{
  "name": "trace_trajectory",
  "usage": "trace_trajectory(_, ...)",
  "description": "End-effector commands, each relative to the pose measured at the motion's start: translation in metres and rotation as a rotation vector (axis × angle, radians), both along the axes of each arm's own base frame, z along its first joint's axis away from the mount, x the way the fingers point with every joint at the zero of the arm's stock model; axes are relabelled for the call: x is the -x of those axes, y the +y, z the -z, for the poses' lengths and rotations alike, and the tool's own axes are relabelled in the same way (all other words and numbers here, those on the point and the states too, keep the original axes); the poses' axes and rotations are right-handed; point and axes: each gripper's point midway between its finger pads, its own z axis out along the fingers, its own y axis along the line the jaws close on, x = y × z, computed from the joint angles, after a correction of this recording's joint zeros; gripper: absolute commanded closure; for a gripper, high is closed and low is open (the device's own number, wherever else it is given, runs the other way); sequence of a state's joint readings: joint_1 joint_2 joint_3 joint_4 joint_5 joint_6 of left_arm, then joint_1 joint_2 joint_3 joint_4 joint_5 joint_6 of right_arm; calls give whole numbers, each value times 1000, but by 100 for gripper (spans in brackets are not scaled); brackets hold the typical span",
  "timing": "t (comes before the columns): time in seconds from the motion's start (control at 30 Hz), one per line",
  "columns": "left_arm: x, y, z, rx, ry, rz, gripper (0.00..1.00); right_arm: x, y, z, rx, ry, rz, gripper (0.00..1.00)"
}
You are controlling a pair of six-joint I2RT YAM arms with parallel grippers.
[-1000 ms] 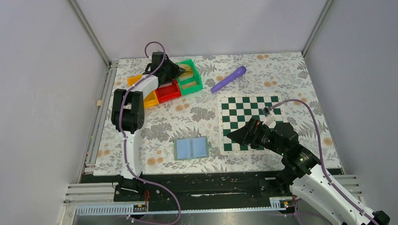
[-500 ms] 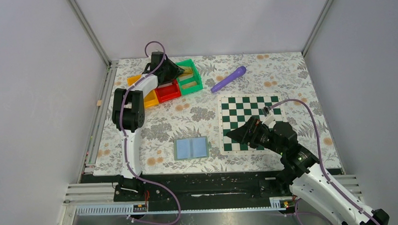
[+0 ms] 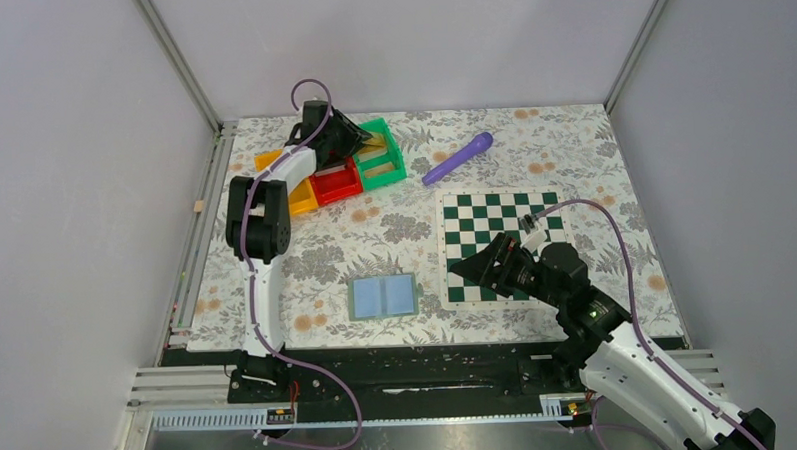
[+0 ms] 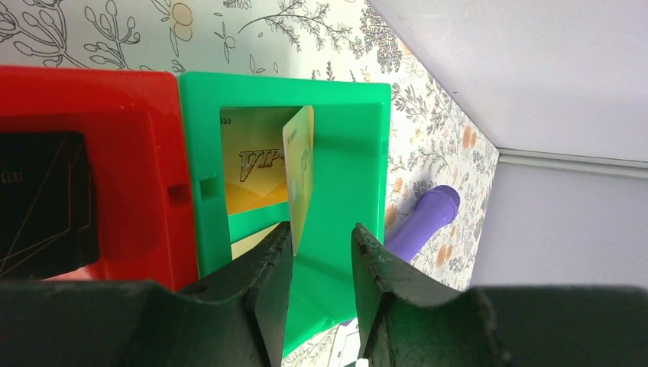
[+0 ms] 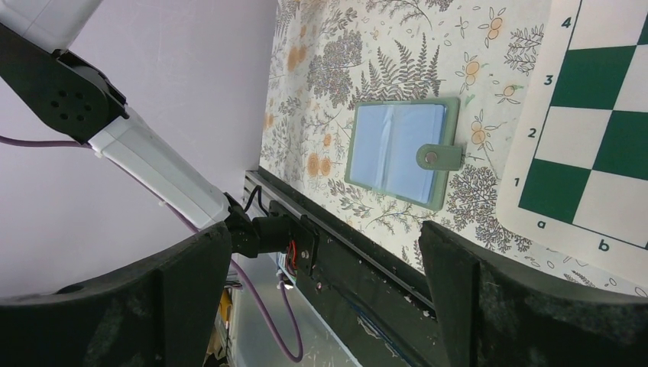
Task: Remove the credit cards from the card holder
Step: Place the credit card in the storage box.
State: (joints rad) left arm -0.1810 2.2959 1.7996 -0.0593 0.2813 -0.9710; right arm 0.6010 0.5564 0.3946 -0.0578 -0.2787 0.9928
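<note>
The card holder [image 3: 384, 297] lies spread open on the floral cloth near the front, its light-blue panels up; it also shows in the right wrist view [image 5: 397, 149]. My left gripper [image 3: 357, 141] is over the green bin [image 3: 384, 155] at the back. In the left wrist view the left gripper [image 4: 321, 229] stands open. A gold credit card [image 4: 299, 168] stands on edge against its left finger. Another gold card [image 4: 252, 172] lies flat in the green bin [image 4: 351, 160]. My right gripper [image 3: 466, 271] is open and empty, just right of the holder; it also shows in the right wrist view [image 5: 325, 229].
A green-and-white chessboard [image 3: 500, 243] lies under the right arm. A purple cylinder [image 3: 458, 157] lies behind it. A red bin [image 3: 335, 184] and a yellow bin [image 3: 301, 199] adjoin the green one; the red bin [image 4: 115, 99] holds a black card [image 4: 42, 199].
My right gripper has moved a little to the left, nearer the card holder. The left arm has barely moved.
</note>
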Motion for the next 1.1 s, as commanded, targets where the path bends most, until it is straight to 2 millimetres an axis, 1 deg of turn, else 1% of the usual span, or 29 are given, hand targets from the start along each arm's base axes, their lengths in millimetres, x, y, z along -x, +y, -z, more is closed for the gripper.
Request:
trace_trajectory(0.0,-9,6,-18,-3,-41,2,65,-5,2,-13,-30,-44,4,1)
trace_trajectory(0.07,-8,7,-20,-5,-43,0,65,-6,3,-20,-44,-67,2,1)
trace_trajectory(0.4,-8,15,-19,-26,-25,-18,62,-7,4,-23,-45,-75,-2,1)
trace_trajectory(0.57,-8,20,-25,-46,-31,-25,61,-8,5,-25,-49,-80,-4,1)
trace_trajectory(0.7,-8,23,-27,-68,-31,-33,60,-9,8,-25,-54,-76,-14,1)
trace_trajectory(0.83,-7,29,-25,-100,-12,-50,60,-9,11,-24,-61,-70,-24,1)
trace_trajectory(1.07,-5,35,-25,-135,-5,-67,61,-8,9,-23,-63,-73,-20,1)
